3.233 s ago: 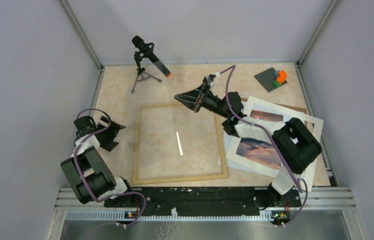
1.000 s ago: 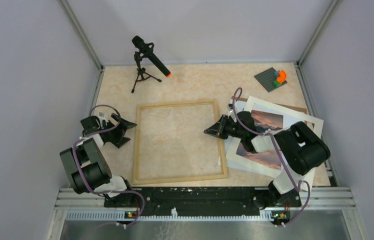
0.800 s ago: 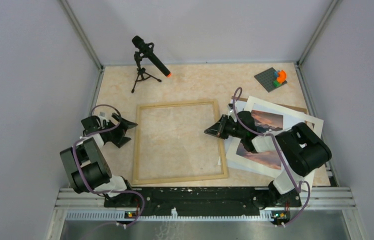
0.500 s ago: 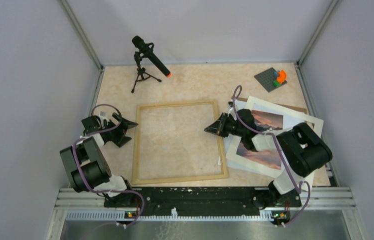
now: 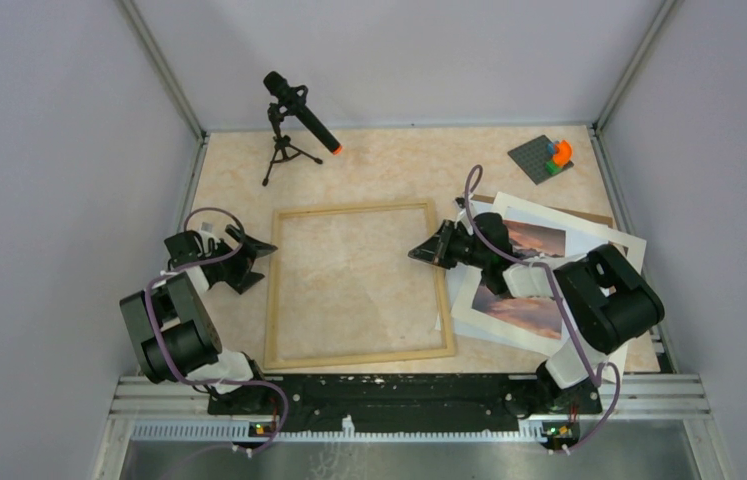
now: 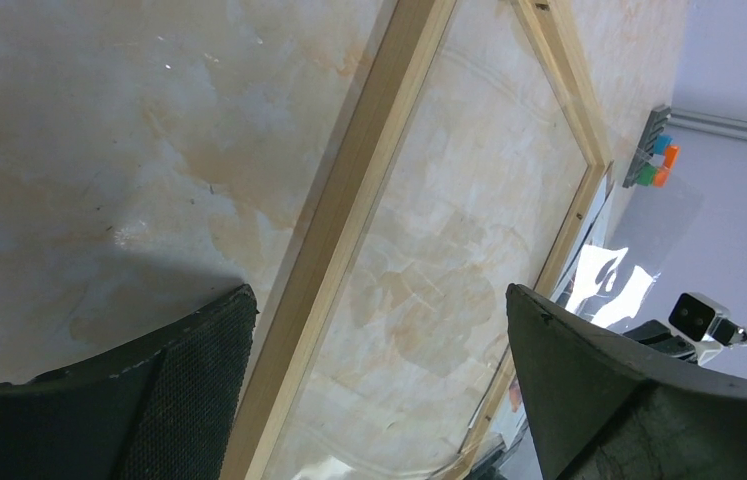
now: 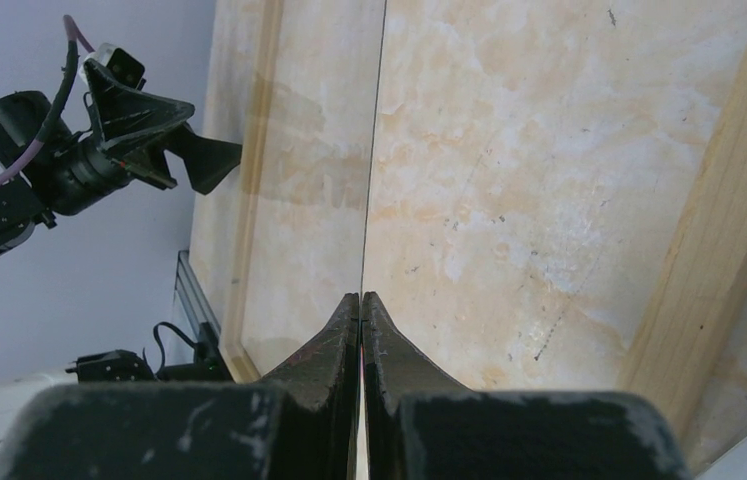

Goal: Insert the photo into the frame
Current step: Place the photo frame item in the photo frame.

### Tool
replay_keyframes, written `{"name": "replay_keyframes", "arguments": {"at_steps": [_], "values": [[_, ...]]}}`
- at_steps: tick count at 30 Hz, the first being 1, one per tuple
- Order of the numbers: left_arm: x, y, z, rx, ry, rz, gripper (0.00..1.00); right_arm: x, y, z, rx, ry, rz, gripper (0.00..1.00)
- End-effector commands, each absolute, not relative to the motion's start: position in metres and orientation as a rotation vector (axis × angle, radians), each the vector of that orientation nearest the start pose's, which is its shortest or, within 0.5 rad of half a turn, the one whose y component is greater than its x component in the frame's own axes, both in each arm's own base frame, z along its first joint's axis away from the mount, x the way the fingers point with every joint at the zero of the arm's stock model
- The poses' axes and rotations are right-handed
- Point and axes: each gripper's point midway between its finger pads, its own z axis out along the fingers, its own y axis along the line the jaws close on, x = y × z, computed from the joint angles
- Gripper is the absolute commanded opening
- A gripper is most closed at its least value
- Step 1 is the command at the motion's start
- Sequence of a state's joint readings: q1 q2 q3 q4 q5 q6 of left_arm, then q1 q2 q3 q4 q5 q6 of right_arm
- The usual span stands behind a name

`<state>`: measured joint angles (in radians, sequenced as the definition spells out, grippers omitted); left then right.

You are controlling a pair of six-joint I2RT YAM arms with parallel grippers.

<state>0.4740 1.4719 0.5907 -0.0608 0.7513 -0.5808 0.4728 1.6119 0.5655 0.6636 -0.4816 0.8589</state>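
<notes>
Lowered from above the frame [image 5: 349, 208] to its right rail, right gripper [image 5: 417, 252] pinched tight on a clear pane's [image 6: 449, 250] edge, pane still held up at that edge, slanting over the frame; left gripper [image 5: 255, 265] spread wide beside the left rail; photo [image 5: 524, 308] waiting at right, outside the frame, probably next.

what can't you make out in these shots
- Sunset photo on white paper: top view, the right arm crosses it, hiding its middle.
- Plain brown backing board: top view, only a sliver shows beneath the white sheets.
- Thin clear sheet in the shut right gripper: right wrist view, edge-on; its outline is unreadable.
</notes>
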Motion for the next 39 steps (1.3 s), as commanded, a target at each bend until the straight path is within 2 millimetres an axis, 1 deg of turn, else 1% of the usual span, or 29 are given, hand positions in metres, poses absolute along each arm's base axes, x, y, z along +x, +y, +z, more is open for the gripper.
{"name": "replay_keyframes", "arguments": {"at_steps": [1,7,21,32,39], "values": [[0.307,0.003,0.046,-0.94,2.232,-0.979,0.98,0.317,0.284,0.13,-0.047,2.005,1.328,0.0],[0.307,0.002,0.046,-0.938,2.235,-0.981,0.98,0.315,0.285,0.145,-0.081,1.954,1.347,0.0],[0.306,0.001,0.044,-0.935,2.245,-0.979,0.95,0.323,0.281,0.151,-0.047,1.913,1.308,0.0],[0.306,0.001,0.044,-0.931,2.247,-0.975,0.95,0.326,0.276,0.138,0.002,1.965,1.28,0.0],[0.306,0.001,0.045,-0.931,2.246,-0.974,0.95,0.328,0.272,0.136,0.016,1.972,1.265,0.0]]}}
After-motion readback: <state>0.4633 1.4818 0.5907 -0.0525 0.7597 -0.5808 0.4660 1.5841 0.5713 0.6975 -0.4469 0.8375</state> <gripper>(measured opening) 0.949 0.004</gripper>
